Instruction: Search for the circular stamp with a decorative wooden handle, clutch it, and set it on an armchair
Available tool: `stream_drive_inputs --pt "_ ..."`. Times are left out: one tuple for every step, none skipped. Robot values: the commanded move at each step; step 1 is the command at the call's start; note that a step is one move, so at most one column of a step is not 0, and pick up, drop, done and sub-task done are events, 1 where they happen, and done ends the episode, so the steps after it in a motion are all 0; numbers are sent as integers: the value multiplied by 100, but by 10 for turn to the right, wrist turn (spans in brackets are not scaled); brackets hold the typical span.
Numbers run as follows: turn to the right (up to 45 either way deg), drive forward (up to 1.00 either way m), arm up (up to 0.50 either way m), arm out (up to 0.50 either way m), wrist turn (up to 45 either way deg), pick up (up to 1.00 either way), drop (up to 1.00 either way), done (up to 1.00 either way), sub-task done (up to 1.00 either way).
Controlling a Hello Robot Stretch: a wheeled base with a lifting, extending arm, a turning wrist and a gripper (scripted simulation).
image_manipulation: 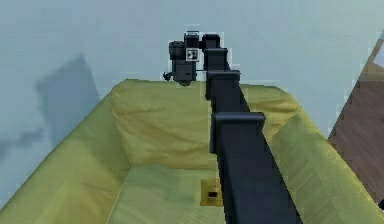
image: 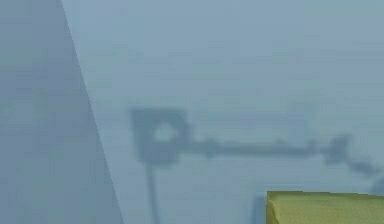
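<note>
You're nose-up to a pale blue-grey wall (image: 250, 60), plain painted surface right across the forward view, and in that view's bottom right corner sits a slab of yellow-green upholstery. Over to the arm side view and there's the whole piece: a yellow-green cushioned armchair (image_manipulation: 140, 120), wide seat, padded sides, pale wall behind its back. Dark brown wooden plank floor (image_manipulation: 366, 128) shows past the chair on the arm side view's right.

Now the arm: the dark square bar (image_manipulation: 240, 150) runs up from the bottom edge, straight over the seat and out to the backrest. At its far end are the small white marker squares (image_manipulation: 183, 52), and just left of them the dark two-finger gripper (image_manipulation: 176, 76), level with the top of the backrest. You can't tell how its fingers stand. You can't tell whether it carries anything either.

Look at the seat: a small tan object with a dark mark (image_manipulation: 210, 192) lies on the cushion, tight against the bar's left side, well apart from the gripper. It is too small to say whether it's the wooden-handled stamp.
</note>
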Motion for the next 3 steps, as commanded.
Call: stream_drive_inputs --pt "0 0 -34 0 0 0 0 0 0" --pt "0 0 -32 0 0 0 0 0 0" --pt "0 0 0 0 0 0 100 0 0"
